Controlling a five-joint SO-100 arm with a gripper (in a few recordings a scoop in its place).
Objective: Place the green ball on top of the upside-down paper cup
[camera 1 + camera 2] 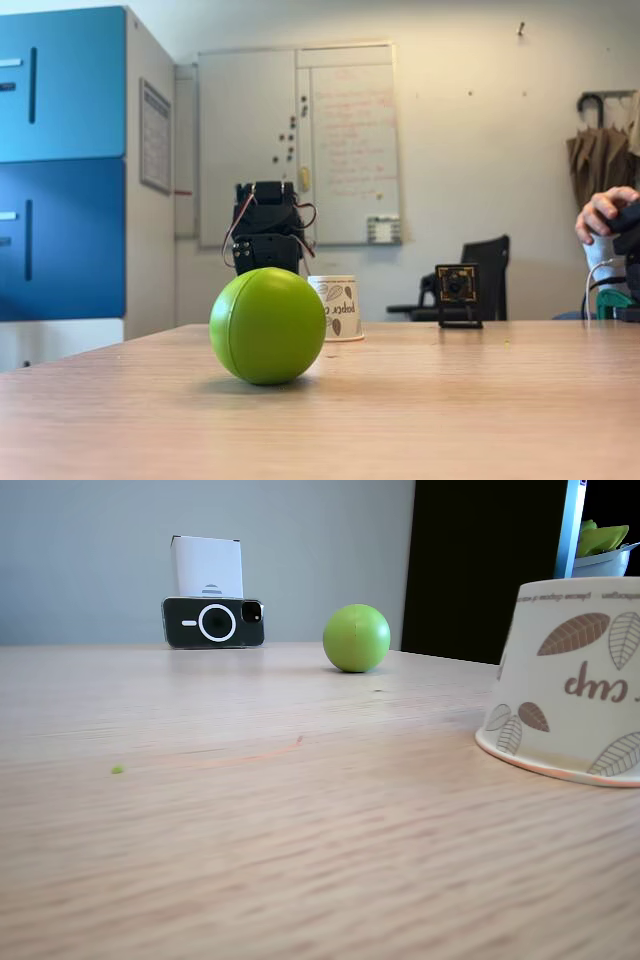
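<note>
The end effector (pixel 268 258) is a black, boxy assembly with red and white wires looped at its sides; it stands behind the ball, which hides its lower part, so I cannot tell whether it is released or clenched.

The ball (pixel 267 326) is round, matte and lime green, and rests on the worktop (pixel 450 400) in front of the end effector. In the other fixed view the ball (pixel 356 637) sits far back on the worktop, well apart from the cup.

The cup (pixel 337 308) is white paper, upside down with its wide rim on the worktop, just right of the ball and partly behind it. Brown leaf drawings cover its wall (pixel 570 680), and inverted lettering reads "cup".

The worktop is pale wood with a fine grain. A small black camera (pixel 458 294) stands on it to the right, and a black phone (pixel 214 621) leans against a white box (pixel 207 567).
</note>
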